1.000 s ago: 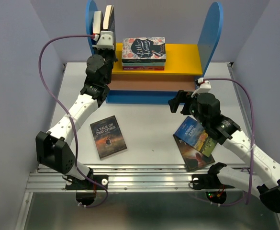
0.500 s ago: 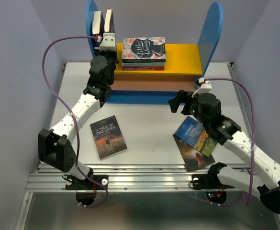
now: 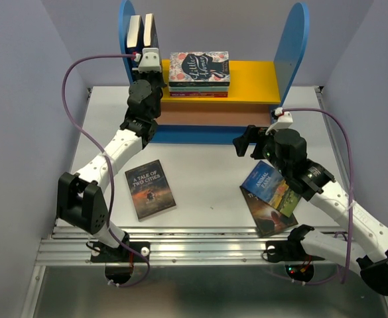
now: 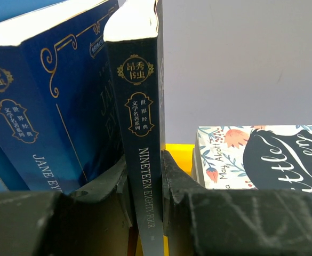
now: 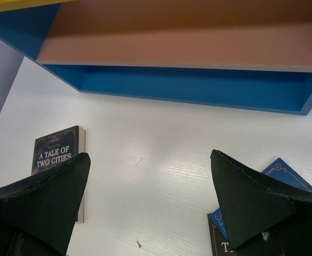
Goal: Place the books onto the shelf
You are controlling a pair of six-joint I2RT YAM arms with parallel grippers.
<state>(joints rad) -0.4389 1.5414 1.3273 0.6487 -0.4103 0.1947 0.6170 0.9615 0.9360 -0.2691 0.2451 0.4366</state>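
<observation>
My left fingers (image 4: 172, 178) are pinched narrow on the spine of a dark blue book (image 4: 142, 160), upright on the shelf's (image 3: 293, 46) yellow board (image 3: 253, 79), just beside the Jane Eyre book (image 4: 49, 106) at the left panel. My right fingers (image 3: 245, 142) gape wide above the desk (image 3: 207, 172), holding nothing. The Two Cities book (image 3: 150, 189) lies flat near my left arm, and a pair of books (image 3: 270, 195) lies by my right.
</observation>
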